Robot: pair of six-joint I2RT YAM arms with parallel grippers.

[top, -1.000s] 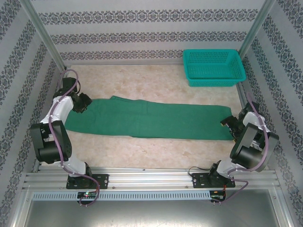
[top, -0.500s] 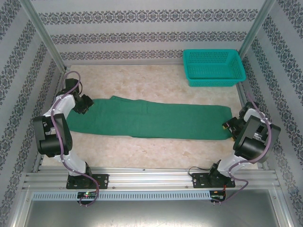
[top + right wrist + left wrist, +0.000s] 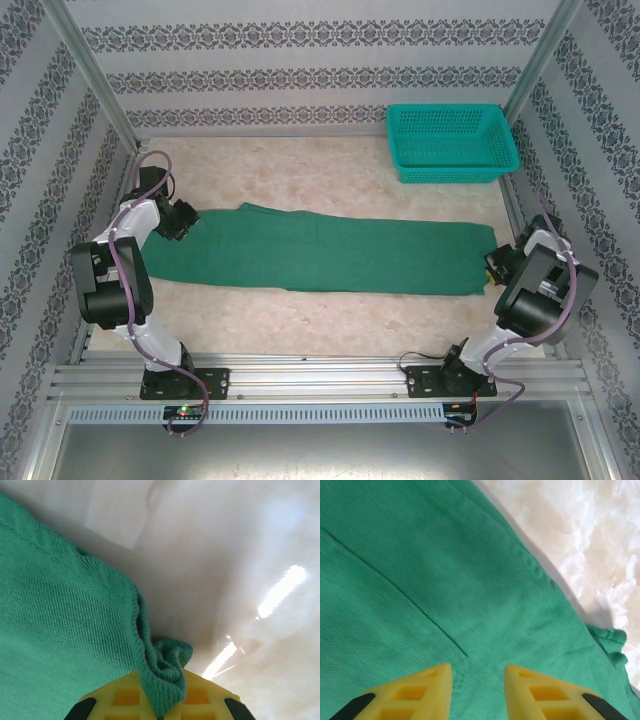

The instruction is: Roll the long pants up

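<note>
— Right gripper (image 3: 160, 706) clamped on a hem corner of the long pants (image 3: 55, 630), bottom centre of its wrist view.
— Left gripper (image 3: 477, 672)?
— Jaws apart over flat cloth, nothing pinched.
— Progress?
— None I'd count. The long pants lie full length across mid-frame on the table (image 3: 300, 170), no roll started. Whole roll is left.
</note>
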